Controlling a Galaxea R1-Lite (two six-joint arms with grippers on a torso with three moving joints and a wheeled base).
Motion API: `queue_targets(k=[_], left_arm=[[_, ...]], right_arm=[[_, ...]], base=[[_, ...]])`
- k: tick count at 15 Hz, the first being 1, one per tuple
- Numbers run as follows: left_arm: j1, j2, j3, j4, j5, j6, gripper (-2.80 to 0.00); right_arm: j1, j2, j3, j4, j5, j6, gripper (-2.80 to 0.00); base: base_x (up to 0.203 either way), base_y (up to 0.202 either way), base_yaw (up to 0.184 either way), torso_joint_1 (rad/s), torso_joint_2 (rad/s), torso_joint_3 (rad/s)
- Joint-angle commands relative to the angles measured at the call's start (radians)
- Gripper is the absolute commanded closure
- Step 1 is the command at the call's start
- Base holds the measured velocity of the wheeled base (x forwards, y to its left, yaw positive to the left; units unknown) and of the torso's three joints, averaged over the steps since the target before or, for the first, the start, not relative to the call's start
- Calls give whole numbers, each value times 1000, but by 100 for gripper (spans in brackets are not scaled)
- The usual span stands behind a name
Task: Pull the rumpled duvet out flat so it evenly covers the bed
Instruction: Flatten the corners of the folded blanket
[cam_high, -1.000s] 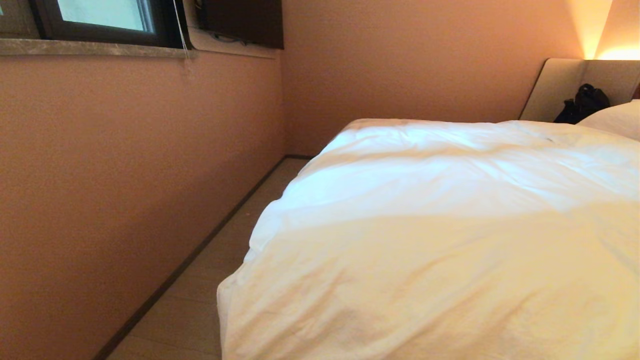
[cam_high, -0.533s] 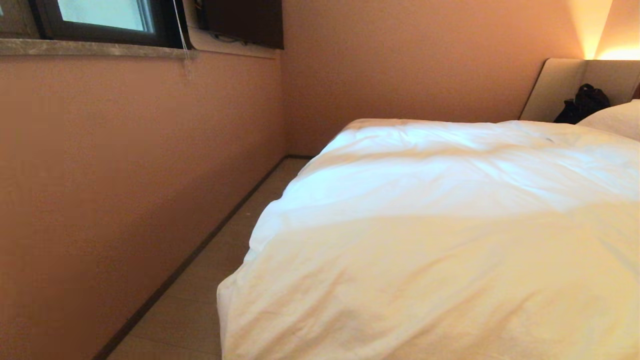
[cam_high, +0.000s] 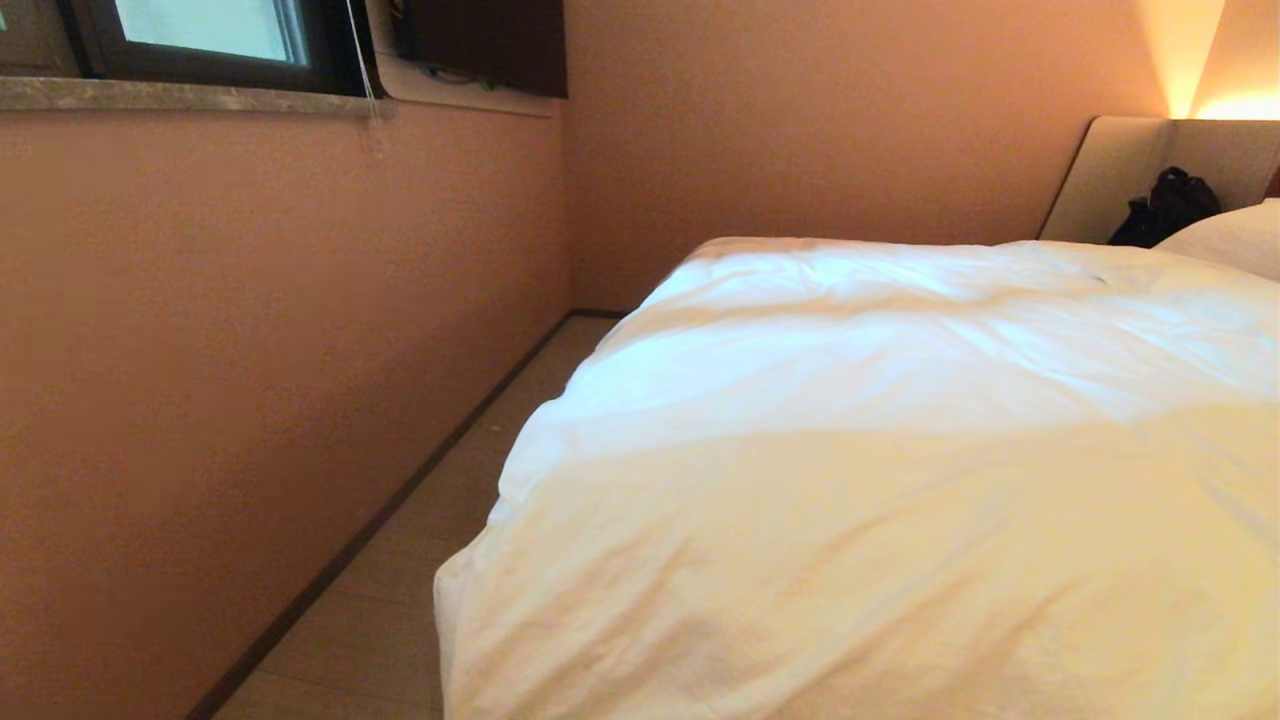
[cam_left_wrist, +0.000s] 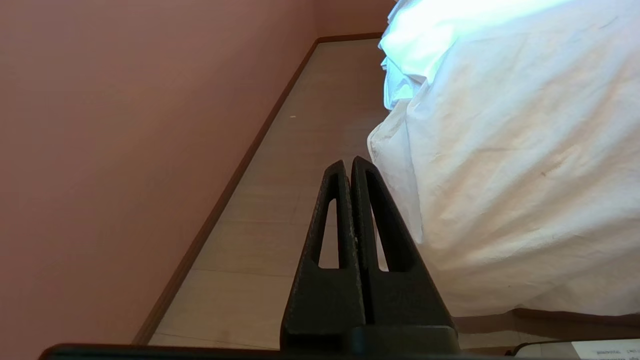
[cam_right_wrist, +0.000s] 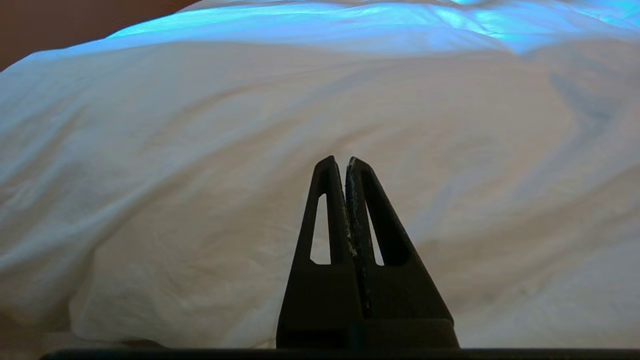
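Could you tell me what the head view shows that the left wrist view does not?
Only the head view shows the window, the headboard, a pillow and a black bag. Only the left wrist view shows the left gripper, its fingers shut and holding nothing, beside the duvet's hanging edge, plus the bed base. Both show the duvet, the floor and the wall.

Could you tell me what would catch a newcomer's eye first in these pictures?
The puffy white duvet dominates, wrinkled and heaped over the bed, its corner hanging over the near left edge toward the floor. At the far right, a black bag sits against the beige headboard beside a pillow. Both the left gripper and right gripper are shut, holding nothing.
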Motion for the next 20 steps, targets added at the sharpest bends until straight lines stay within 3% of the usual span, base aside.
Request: queue_targets(k=[1, 10, 20], left_arm=[[0, 0, 2, -2, 0, -5, 0], [0, 0, 2, -2, 3, -9, 0], [0, 0, 2, -3, 3, -9, 0]], right_arm=[[0, 0, 0, 0, 1, 0, 0], [0, 0, 0, 0, 1, 0, 0], [0, 0, 0, 0, 1, 0, 0]], base=[[0, 0, 0, 0, 0, 0], [-180, 0, 0, 2, 2, 1], [0, 0, 0, 0, 0, 0]])
